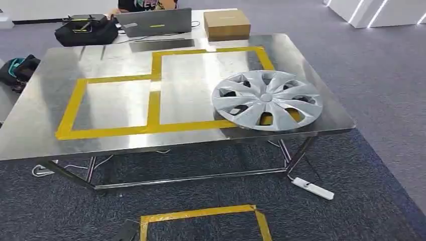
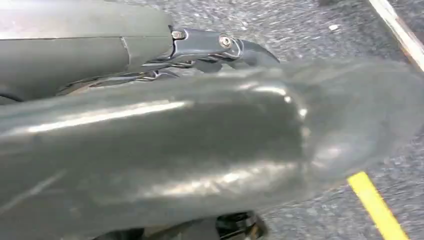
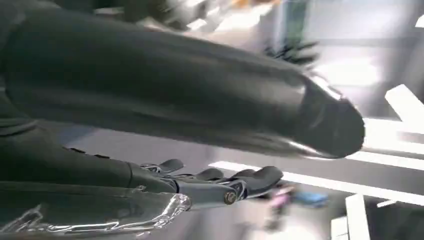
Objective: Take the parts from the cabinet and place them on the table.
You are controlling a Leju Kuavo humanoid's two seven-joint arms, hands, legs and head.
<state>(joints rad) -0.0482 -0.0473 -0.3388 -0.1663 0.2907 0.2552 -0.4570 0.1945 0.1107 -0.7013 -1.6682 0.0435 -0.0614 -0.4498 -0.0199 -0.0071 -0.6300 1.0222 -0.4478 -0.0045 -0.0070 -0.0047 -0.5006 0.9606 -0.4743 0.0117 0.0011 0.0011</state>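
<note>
The left hand, seen from its own wrist camera, is a big blurred grey thumb lying straight out, with dark fingers stretched flat beside it; nothing sits between them, so it is open and holds nothing. Beyond it that view shows speckled grey carpet and a strip of yellow tape on the floor.

The right hand looks much the same from its wrist: a thick thumb extended, dark fingers laid out straight and apart from it, empty. Behind it are blurred white light strips and a pale wall.

The head view has what the wrist views lack. A silver wheel cover lies flat on the steel table, near its right front corner, overlapping the corner of a yellow tape outline of two joined rectangles. At the far edge stand a laptop, a black bag and a brown cardboard box; a person sits behind the laptop. On the carpet under the table lies a white power strip, and nearer the camera another yellow tape rectangle.

No writing can be read in any view.
</note>
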